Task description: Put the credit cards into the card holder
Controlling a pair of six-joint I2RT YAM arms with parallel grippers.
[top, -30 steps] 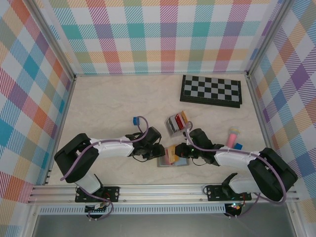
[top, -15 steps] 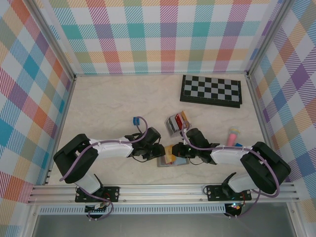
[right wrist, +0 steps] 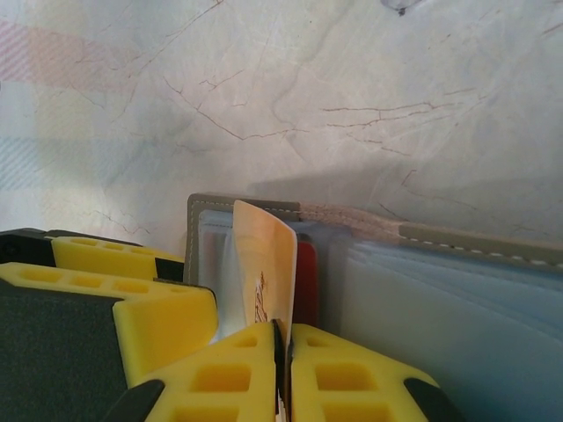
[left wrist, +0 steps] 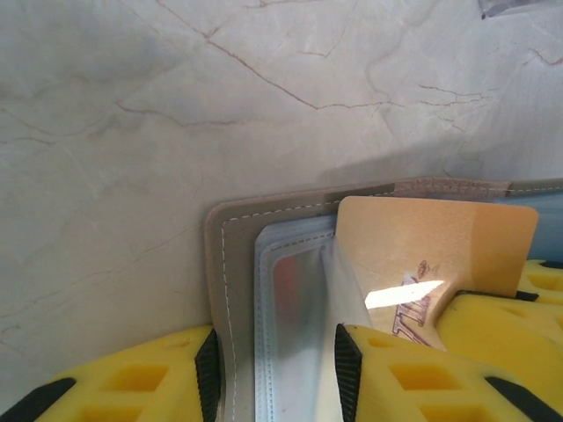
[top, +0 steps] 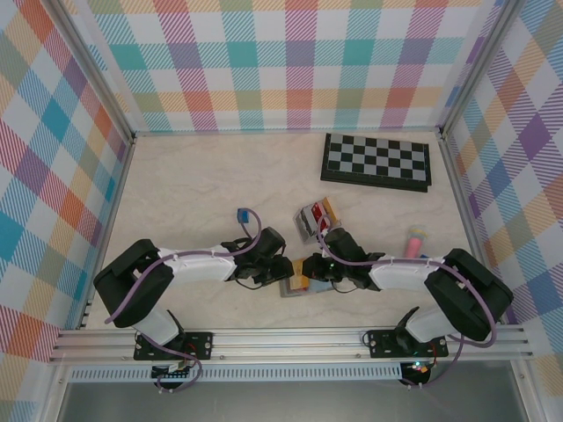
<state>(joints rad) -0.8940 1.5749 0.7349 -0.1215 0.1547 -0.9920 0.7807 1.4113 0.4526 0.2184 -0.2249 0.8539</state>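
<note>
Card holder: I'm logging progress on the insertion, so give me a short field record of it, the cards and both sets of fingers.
card holder: grey, lying open, clear pockets showing
left fingers: partly open around the holder's edge
right fingers: shut on the orange card
orange card: on edge at the pockets, beside the red card
red card: among the pockets
rack of spare cards: beyond the holder

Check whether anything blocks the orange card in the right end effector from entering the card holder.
Nothing visible does. The right end effector pinches the orange card with its far edge already at the card holder's clear pockets. A red card sits just beside it, not across its path.
</note>
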